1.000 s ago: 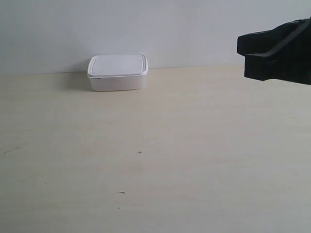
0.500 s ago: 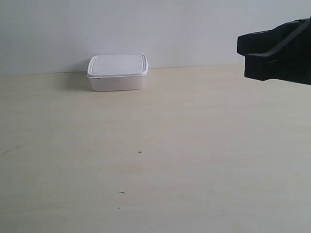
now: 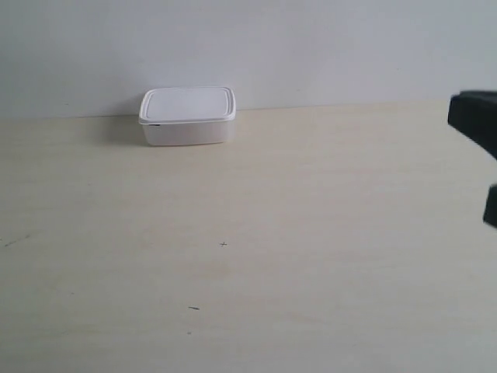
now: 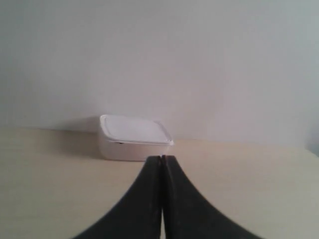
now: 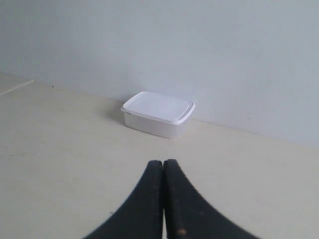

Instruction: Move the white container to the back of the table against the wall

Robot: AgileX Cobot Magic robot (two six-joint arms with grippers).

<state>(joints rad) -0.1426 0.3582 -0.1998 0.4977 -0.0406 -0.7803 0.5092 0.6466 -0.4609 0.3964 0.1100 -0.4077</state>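
The white container (image 3: 188, 115), lid on, sits at the back of the table (image 3: 256, 256) right at the foot of the wall (image 3: 311, 47). Both wrist views show it well ahead of the fingers: the white container (image 4: 133, 137) and the white container (image 5: 158, 114). My left gripper (image 4: 162, 157) is shut and holds nothing. My right gripper (image 5: 163, 162) is shut too, with nothing in it. A black piece of the arm at the exterior view's right (image 3: 477, 128) shows at the right edge, far from the container.
A few tiny dark specks (image 3: 224, 244) mark the beige tabletop. The table's back edge meets the wall along a straight line (image 3: 349, 105). No other object is in view.
The black arm at the exterior view's right has pulled back to the right and down, so that only a small part stays in view. The container has not moved.
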